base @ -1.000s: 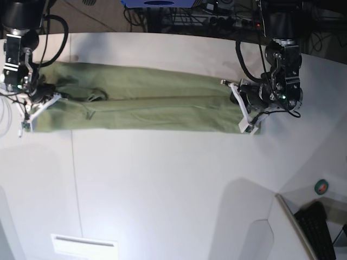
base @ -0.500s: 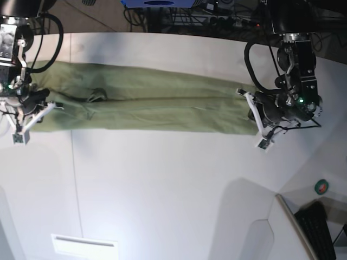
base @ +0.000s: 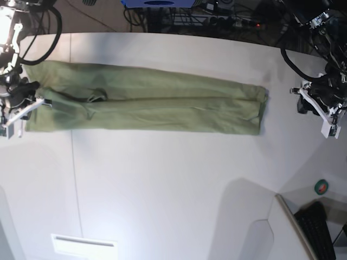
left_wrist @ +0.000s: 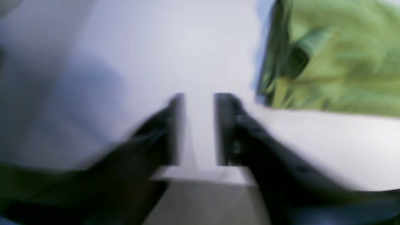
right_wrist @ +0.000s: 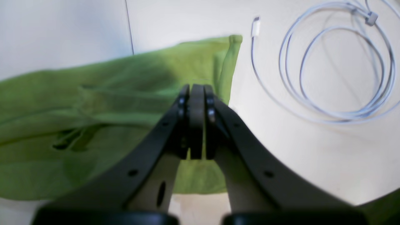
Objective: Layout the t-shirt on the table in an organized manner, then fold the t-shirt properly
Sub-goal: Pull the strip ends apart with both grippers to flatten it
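Lying folded, t-shirt [base: 143, 105] spans between pincers — left pincer [base: 320, 111] clear.

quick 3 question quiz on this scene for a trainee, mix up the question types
1. True or false: the left gripper is clamped on the t-shirt.
2. What lies coiled on the table in the right wrist view? A) white cable B) tape roll C) keyboard
3. How do the right gripper jaws stand?

Key:
1. False: its jaws are apart over bare table, beside the shirt.
2. A, the white cable.
3. Pressed together, with the shirt below them.
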